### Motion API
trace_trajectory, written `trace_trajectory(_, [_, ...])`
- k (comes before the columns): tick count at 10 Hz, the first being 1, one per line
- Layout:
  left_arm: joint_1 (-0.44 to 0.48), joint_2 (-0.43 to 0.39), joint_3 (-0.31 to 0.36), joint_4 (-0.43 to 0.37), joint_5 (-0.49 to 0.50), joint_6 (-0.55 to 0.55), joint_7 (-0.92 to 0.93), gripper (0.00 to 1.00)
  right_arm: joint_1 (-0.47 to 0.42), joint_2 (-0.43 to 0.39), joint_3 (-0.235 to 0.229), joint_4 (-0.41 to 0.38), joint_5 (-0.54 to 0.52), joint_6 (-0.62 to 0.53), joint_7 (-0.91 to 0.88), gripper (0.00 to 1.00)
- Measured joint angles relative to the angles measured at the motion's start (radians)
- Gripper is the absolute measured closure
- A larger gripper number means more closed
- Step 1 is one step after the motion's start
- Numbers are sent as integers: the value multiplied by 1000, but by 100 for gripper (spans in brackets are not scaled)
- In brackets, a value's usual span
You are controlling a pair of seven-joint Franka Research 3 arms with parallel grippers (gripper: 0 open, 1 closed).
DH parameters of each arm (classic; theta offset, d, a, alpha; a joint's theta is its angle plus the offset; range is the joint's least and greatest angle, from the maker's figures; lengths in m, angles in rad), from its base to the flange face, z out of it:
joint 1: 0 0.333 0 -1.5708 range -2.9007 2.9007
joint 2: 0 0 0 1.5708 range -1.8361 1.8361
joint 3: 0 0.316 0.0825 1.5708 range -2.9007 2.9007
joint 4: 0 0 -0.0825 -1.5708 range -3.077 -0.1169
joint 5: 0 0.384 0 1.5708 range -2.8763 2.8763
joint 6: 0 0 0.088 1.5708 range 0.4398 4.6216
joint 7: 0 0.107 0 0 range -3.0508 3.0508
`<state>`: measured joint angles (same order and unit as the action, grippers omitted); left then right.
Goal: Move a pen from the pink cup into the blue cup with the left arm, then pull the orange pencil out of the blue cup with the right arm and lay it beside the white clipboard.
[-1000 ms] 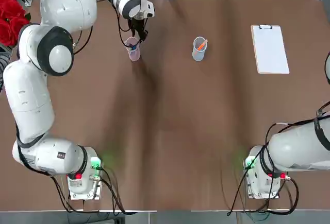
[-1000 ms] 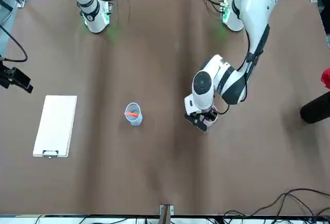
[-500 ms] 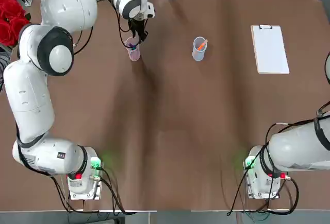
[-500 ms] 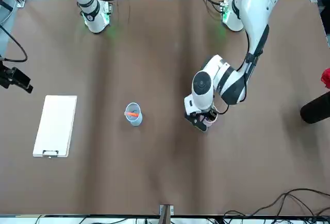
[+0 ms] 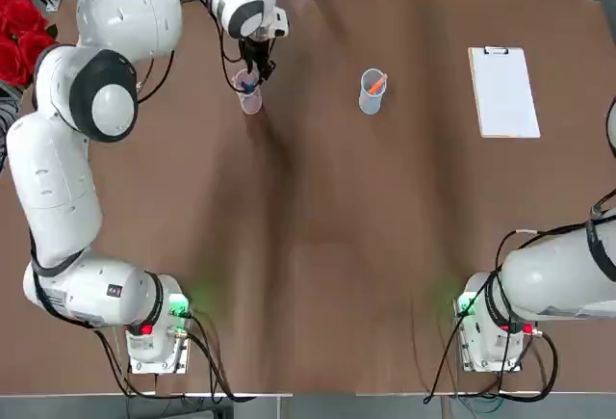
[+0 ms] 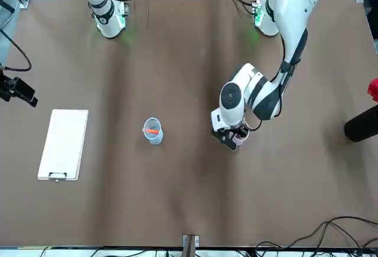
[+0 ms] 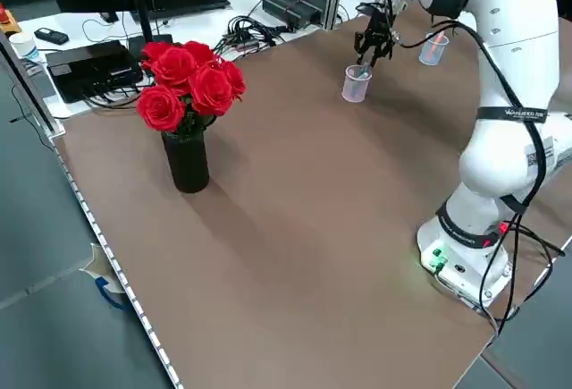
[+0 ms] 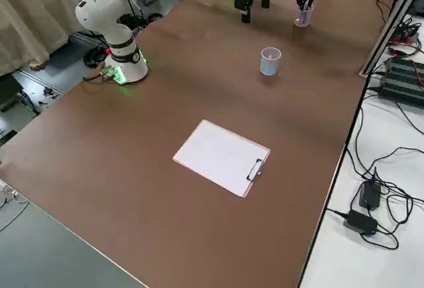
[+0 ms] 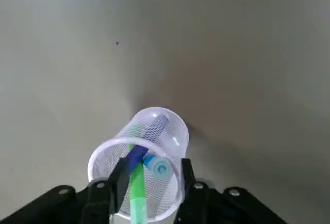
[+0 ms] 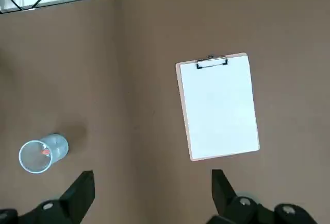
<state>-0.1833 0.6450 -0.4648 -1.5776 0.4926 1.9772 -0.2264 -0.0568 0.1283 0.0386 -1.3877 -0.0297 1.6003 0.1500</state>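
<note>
The pink cup stands at the table's far left and holds a blue pen, a green pen and a light-blue-capped one. My left gripper points down into the cup's mouth. Its fingers are apart, one on each side of the pens, and the blue pen lies against one of them. The blue cup with the orange pencil stands mid-table. The white clipboard lies far right. My right gripper hangs open high above the table, between the blue cup and the clipboard.
A black vase of red roses stands at the table's left edge. Cables and boxes lie on the white bench beyond the far edge. Bare brown tabletop spreads between the cups and the arm bases.
The left gripper's fingers have drawn closer together around the pens in the pink cup. The right arm has not moved.
</note>
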Motion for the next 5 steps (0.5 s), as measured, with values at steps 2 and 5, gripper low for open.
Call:
trace_trajectory(2, [1,0,0,0,0,0,1,59,0,0,0,0,0,0,0,0])
trace_trajectory(5, [1,0,0,0,0,0,1,71,0,0,0,0,0,0,0,0])
